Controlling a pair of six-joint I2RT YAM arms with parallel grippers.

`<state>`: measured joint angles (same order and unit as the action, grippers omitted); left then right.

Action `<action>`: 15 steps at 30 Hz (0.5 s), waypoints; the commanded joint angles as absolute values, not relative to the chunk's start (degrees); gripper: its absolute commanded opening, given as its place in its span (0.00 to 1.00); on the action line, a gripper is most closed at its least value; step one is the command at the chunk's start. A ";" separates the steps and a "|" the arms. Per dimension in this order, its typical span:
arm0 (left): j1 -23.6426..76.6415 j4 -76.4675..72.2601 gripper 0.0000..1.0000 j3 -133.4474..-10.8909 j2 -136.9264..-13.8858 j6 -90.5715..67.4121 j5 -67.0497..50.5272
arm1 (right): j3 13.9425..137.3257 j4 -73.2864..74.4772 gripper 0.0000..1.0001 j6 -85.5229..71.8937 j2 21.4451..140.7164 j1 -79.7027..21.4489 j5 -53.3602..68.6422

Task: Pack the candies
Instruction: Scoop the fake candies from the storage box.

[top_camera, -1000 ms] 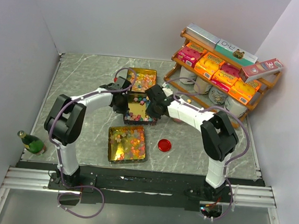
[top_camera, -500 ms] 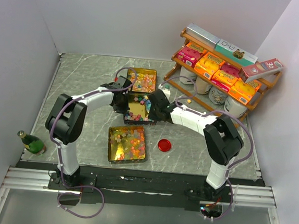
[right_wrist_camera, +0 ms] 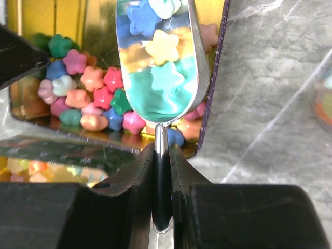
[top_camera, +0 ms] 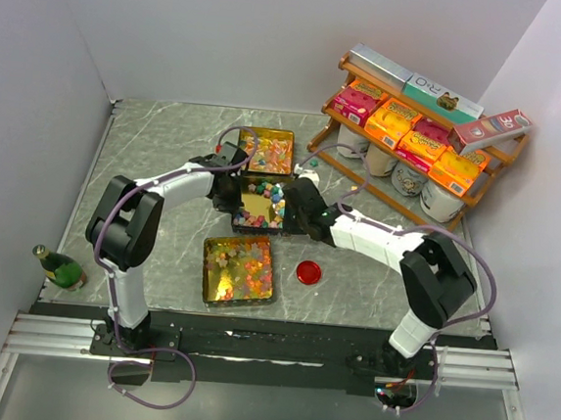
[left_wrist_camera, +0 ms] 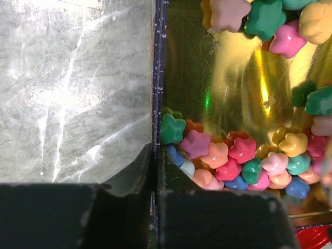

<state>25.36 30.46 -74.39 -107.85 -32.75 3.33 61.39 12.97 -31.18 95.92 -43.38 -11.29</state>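
Observation:
Star-shaped candies (left_wrist_camera: 228, 155) in pink, green, blue and orange lie in the middle gold tin (top_camera: 255, 206). My left gripper (left_wrist_camera: 154, 171) is shut on that tin's dark left wall (left_wrist_camera: 157, 78); it also shows in the top view (top_camera: 227, 192). My right gripper (right_wrist_camera: 162, 151) is shut on the handle of a metal spoon (right_wrist_camera: 158, 62), seen in the top view (top_camera: 298, 208) at the tin's right side. The spoon's bowl hovers over the tin's right part and carries a yellow, a teal and a blue candy (right_wrist_camera: 162, 46). More candies (right_wrist_camera: 88, 91) lie in the tin below the spoon.
A second gold tin with candies (top_camera: 269, 148) stands behind the middle one, and a third (top_camera: 239, 268) in front. A red round lid (top_camera: 308, 271) lies at the front right. A wooden shelf with orange and pink boxes (top_camera: 415, 133) stands at the back right. A green bottle (top_camera: 59, 267) stands at the front left.
My right arm has drawn back toward the near right, its elbow swinging outward, and the gripper with the spoon has shifted slightly nearer. The left gripper has stayed on the tin's wall.

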 commanded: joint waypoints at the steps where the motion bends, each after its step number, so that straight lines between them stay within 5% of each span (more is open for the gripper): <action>1: 25.05 31.55 0.14 -75.41 -108.46 -33.93 4.13 | 61.08 14.33 0.00 -30.50 90.19 -44.03 -10.81; 15: 25.05 32.25 0.49 -76.99 -104.94 -33.40 3.43 | 61.61 22.85 0.00 -39.37 76.13 -40.70 -4.67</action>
